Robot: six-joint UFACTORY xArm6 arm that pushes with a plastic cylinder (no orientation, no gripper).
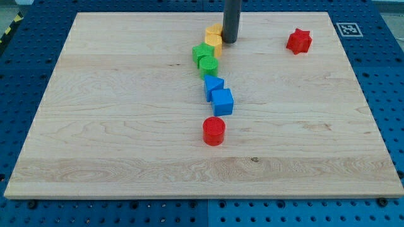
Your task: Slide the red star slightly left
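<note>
The red star (298, 41) lies near the view's top right of the wooden board (113, 126). My tip (230, 41) rests on the board at the top centre, just right of the yellow blocks (214, 36) and well left of the red star, about 110 pixels away. Nothing lies between the tip and the star.
A line of blocks runs down from the tip: two yellow blocks, a green star (201, 52), a green cylinder (208, 64), a blue triangular block (213, 85), a blue cube (222, 101) and a red cylinder (214, 130). A marker tag (348, 29) sits off the board's top right.
</note>
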